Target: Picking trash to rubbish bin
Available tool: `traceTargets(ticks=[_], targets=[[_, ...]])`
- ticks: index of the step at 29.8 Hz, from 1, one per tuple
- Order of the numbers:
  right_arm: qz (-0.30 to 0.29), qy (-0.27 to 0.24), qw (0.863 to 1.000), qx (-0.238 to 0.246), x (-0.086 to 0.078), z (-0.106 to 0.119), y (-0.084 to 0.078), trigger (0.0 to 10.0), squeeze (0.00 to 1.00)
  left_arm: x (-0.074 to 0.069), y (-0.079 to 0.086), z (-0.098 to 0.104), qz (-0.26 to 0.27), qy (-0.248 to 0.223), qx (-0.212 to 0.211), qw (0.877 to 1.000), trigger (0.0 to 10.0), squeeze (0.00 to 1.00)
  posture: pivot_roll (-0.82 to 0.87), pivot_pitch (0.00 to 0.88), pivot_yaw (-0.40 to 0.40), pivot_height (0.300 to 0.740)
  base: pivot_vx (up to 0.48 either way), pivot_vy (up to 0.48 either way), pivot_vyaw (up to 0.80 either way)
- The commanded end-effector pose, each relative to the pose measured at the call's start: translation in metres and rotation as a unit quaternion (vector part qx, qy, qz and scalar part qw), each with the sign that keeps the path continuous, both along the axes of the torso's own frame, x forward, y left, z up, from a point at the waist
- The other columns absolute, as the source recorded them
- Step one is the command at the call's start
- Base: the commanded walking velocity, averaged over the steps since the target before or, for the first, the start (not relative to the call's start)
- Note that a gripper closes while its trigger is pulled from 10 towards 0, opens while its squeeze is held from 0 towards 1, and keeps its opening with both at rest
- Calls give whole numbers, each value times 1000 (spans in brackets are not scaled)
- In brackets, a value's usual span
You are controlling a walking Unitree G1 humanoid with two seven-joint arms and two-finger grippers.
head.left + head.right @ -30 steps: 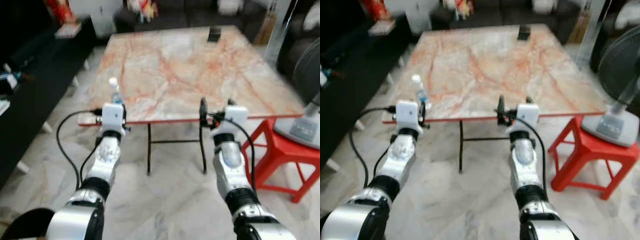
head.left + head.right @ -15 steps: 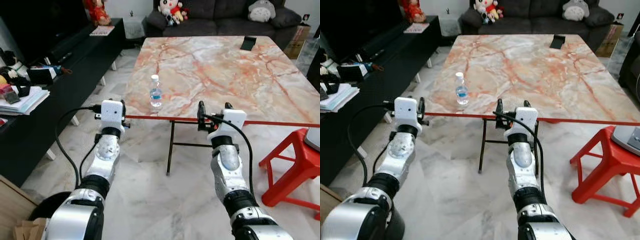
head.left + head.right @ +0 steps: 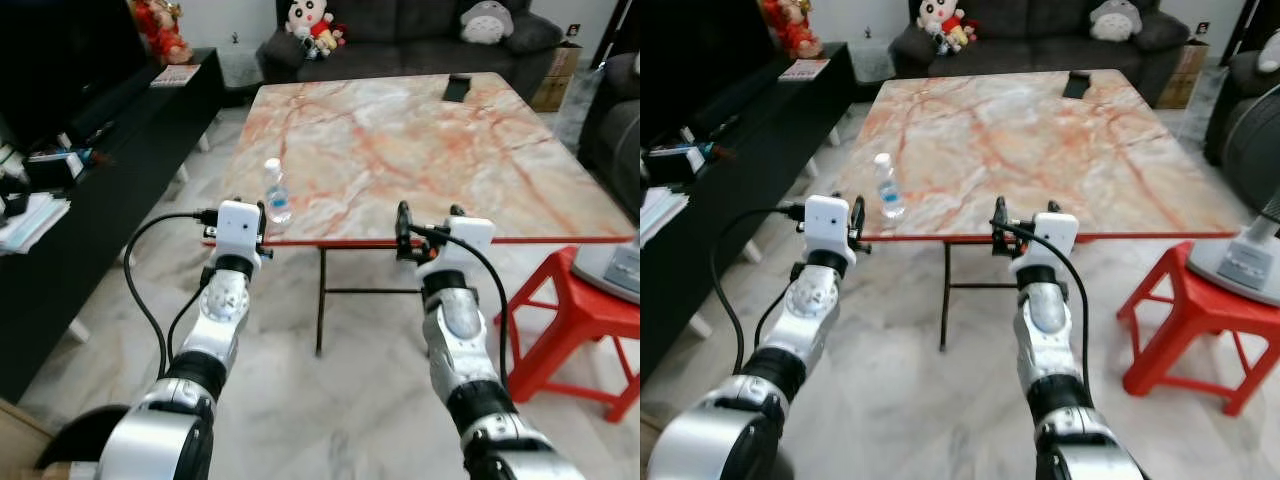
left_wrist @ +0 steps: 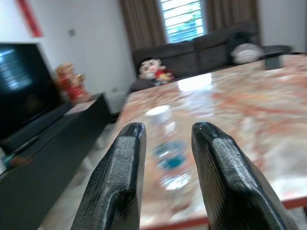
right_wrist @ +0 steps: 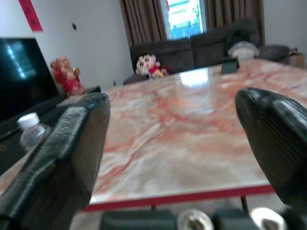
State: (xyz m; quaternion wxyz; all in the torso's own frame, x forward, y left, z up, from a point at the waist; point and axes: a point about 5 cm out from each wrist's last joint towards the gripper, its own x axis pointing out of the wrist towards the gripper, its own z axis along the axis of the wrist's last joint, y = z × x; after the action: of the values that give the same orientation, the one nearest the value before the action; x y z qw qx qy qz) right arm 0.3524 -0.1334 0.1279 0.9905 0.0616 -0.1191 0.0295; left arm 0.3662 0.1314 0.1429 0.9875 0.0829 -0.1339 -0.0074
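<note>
a living room with a pale marble floor, a dark sofa [image 3: 400, 25] at the far wall and one wide worktop [image 3: 420, 150] of orange-veined marble with a red edge. one water bottle [image 3: 276, 192] stands upright on the worktop near its front edge, just ahead of the left gripper [image 3: 262, 218] and slightly to its inner side; in the left wrist view it sits, blurred, in the gap between that gripper's fingers [image 4: 117, 187], which are moderately spread and touch nothing. its label is blue, the writing too blurred to read. the right gripper [image 3: 428, 218] hovers at the worktop's front edge, fingers [image 5: 67, 153] spread wide, the bottle well off to its left. one dark flat object [image 3: 459, 87] lies far across the worktop. one red stool [image 3: 570, 315] stands to the right gripper's right. compared with half a second ago the camera has swung and the bottle now appears closer to the left gripper.
</note>
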Motion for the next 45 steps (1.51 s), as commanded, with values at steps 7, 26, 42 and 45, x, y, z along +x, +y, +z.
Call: traceTargets(ticks=[7, 26, 42, 45], targets=[[9, -16, 1000, -12, 1, 8, 2, 10000, 0, 2, -3, 16, 0, -37, -6, 999, 10000, 0, -64, 0, 56, 740, 439, 0, -83], [45, -52, 997, -28, 0, 19, 10, 10000, 0, 1, -1, 34, 25, -85, -8, 996, 10000, 0, -61, 0, 35, 740, 400, 0, 267], [44, -43, 998, -14, -1, 16, 7, 10000, 0, 0, 1, 44, 46, -111, 5, 993, 10000, 0, -59, 0, 34, 740, 402, 0, 200], [44, -42, 998, -13, -1, 16, 7, 10000, 0, -1, 1, 49, 54, -130, 13, 990, 10000, 0, -57, 0, 33, 740, 0, 0, 0]])
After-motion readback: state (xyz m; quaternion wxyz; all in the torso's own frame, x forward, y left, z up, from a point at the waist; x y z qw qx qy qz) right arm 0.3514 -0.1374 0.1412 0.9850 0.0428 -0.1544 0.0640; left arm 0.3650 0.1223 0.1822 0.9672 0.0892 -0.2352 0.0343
